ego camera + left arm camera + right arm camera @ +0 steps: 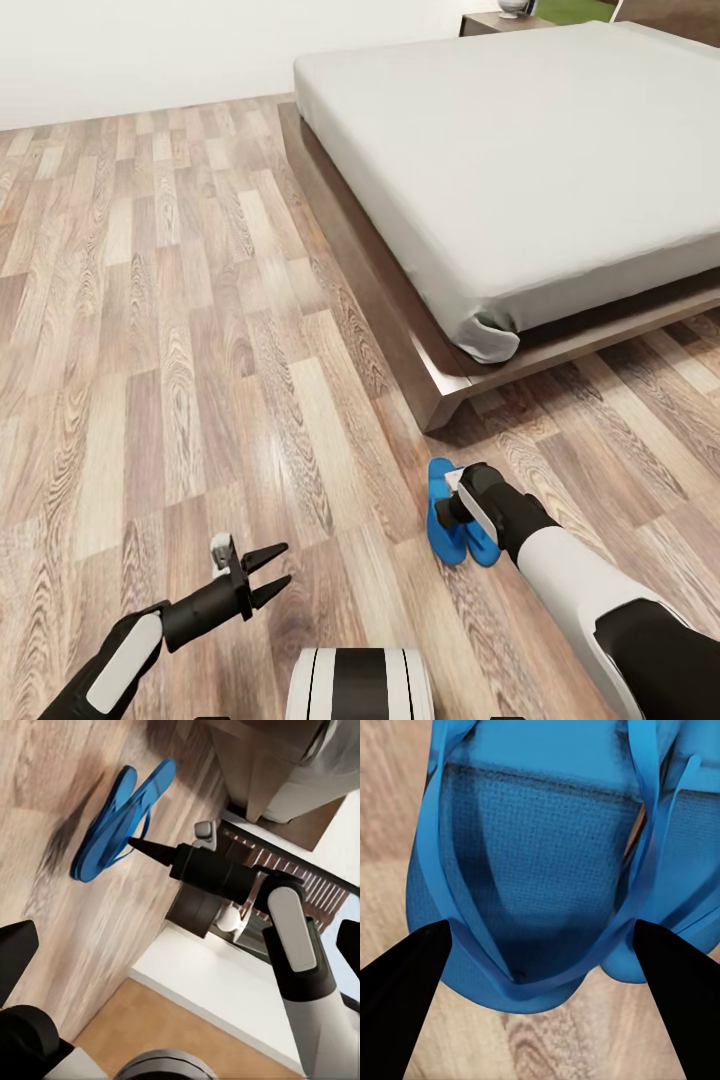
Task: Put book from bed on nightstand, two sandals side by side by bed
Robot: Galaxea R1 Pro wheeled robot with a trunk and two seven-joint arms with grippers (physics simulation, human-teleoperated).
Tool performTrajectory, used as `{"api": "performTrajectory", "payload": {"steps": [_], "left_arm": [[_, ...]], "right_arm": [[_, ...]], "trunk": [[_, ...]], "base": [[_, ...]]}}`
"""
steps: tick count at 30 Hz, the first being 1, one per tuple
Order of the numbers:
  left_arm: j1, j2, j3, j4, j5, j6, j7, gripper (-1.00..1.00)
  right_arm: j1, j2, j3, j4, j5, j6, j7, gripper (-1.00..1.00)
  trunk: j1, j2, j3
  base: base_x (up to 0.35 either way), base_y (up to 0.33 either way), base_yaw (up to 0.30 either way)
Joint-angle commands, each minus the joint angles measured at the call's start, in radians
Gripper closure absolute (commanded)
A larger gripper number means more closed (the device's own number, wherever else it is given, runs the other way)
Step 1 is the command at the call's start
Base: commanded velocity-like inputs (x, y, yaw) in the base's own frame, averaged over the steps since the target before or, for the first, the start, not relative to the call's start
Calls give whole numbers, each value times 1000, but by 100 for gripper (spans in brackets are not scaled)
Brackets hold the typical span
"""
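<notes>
Right claw (540,967) hangs open, empty, over the two sandals (455,512) lying together near the bed (440,395) corner; book unseen.

The wood-plank floor (180,330) carries the two blue sandals (452,520), lying together near the corner of the bed (440,390).

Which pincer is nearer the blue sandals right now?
Right. The right pincer hangs open directly over the sandals on the floor near the bed corner; the left pincer is open, well off to their side.
</notes>
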Motion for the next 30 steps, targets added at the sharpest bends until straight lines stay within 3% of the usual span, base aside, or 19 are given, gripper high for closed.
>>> {"api": "performTrajectory", "payload": {"steps": [1,30], "left_arm": [[1,1,-2,-2,5,6,-1,-100],[5,1,-1,-14,5,11,0,-100]], "right_arm": [[-1,-2,8,-1,-8,4,-2,100],[-3,1,10,-2,-8,4,-4,100]], "trunk": [[0,0,-1],[0,0,-1]], "base": [[0,0,0],[0,0,0]]}}
